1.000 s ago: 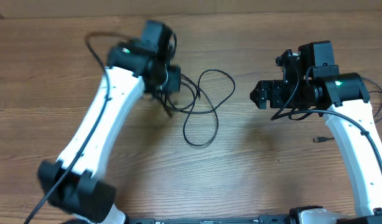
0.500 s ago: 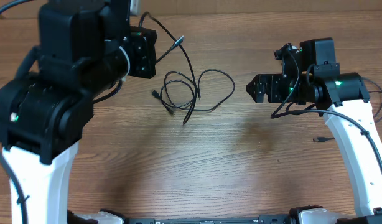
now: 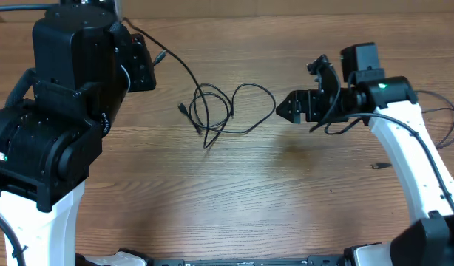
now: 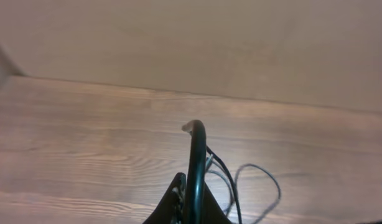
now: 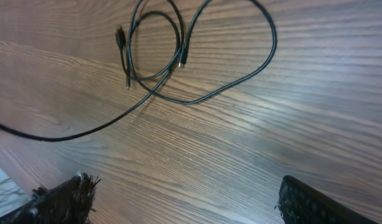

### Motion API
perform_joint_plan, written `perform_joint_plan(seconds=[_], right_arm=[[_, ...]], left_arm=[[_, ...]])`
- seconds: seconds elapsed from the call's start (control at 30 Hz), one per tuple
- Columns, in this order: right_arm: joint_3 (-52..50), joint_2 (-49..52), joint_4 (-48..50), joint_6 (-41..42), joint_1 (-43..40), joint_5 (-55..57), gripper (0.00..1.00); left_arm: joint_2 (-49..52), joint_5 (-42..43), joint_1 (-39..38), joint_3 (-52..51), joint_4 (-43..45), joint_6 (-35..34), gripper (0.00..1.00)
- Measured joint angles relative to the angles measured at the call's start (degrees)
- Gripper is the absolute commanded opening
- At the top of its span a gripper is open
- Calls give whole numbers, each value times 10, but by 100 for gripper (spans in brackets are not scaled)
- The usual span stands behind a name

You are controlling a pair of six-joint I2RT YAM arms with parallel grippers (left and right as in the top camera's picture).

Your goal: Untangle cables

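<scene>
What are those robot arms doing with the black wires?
They are untangling them. The left gripper is shut on a cable near its plug end and holds it up off the table. The rest lies in tangled loops on the wood. The right gripper is open and empty, just right of the loops.

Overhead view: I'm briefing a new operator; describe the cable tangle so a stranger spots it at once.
On the wooden table, between the left arm and right arm, lies the cable tangle, a cluster of thin black loops. One strand runs from it to the left gripper. Unlike the thicker cables on the arms, it lies loose, ending in small plugs.
</scene>
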Motion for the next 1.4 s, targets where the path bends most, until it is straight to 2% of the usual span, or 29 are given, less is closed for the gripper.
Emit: perform_joint_plan(seconds=[0.17,0.27,0.47,0.63,0.83,0.97,1.2,1.27,1.4], right_arm=[[0,40,17,79,32,0,94],[0,64,25,136,56,0,99],[0,106,69,246,120,5,100],[0,123,120,298,165,17,100],[0,125,147,353,202,74,100],[0,125,155,358,220,112,100],[0,125,155,281,257,96,100],[0,125,151,265,265,90,90],[0,125,130,249,270,82,59]], left_arm=[[1,-30,0,0,-18,-10,4],[5,-31,0,0,-47,-11,4],[54,-14,0,3,-132,-12,4],[115,-5,0,3,-185,-12,4],[168,17,0,3,-189,-12,4],[186,32,0,3,-189,-12,4],[205,55,0,3,-190,-10,4],[206,57,0,3,-190,-10,4],[206,59,0,3,-190,-10,4]])
